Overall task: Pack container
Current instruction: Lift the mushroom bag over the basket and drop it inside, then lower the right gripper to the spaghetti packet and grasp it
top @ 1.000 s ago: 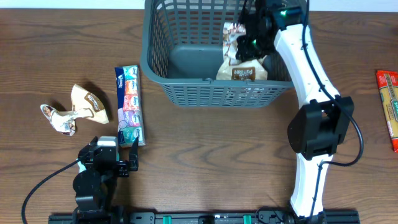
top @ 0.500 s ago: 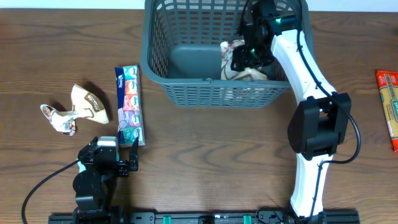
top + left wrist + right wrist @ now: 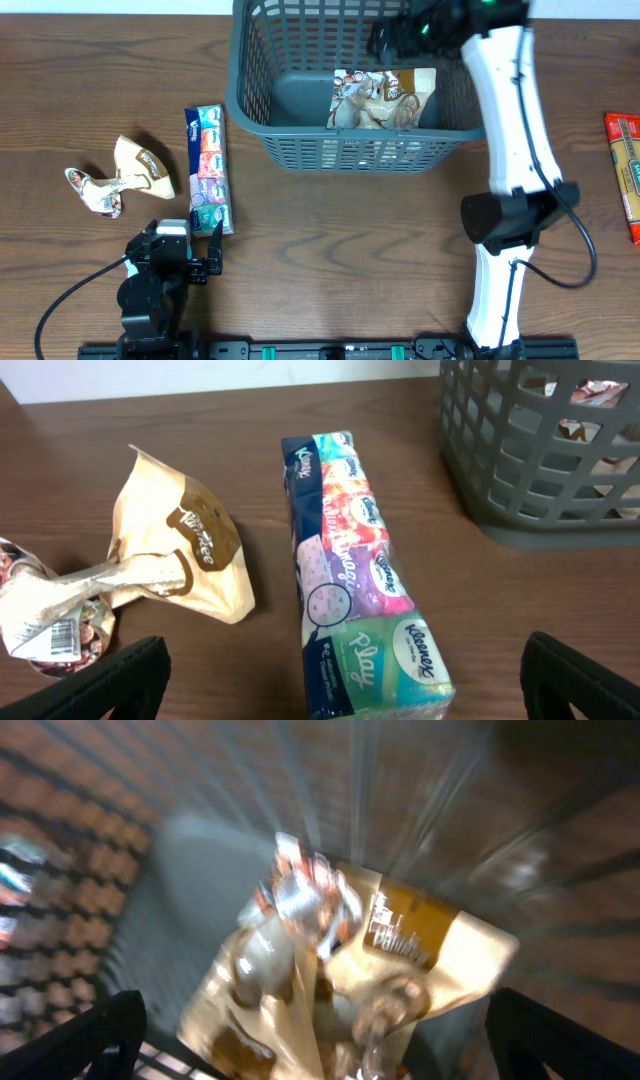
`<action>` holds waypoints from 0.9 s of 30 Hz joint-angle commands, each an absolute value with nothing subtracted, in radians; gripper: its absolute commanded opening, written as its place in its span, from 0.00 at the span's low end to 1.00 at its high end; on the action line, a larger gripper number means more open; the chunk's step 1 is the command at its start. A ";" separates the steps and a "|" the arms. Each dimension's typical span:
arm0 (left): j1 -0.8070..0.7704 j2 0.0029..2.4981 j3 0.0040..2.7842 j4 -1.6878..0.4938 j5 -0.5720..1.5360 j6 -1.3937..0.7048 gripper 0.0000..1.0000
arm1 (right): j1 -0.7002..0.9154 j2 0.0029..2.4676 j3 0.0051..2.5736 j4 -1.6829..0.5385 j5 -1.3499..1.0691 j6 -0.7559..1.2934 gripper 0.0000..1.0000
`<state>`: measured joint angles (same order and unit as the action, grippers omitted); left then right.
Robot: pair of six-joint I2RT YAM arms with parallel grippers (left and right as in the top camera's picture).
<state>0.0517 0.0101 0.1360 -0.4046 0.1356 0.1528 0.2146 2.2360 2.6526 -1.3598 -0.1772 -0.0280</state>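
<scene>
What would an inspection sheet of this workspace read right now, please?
Surface: brown wooden table, no spills seen.
Job's things: grey container at the far side; beige snack packet lying inside it.
Clutter: tissue pack left of the container; crumpled packet further left; red packet at the right edge.
Grippers: left gripper open, fingers apart, near the tissue pack; right gripper open above the container, holding nothing.
Cables: black cable by the left arm's base; second black cable looping off the right arm.
Surroundings: black rail along the near edge.
</scene>
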 commanded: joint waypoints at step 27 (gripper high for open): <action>0.058 0.003 0.122 -0.421 0.143 0.140 0.99 | -0.546 2.122 3.112 -1.698 0.242 0.060 0.99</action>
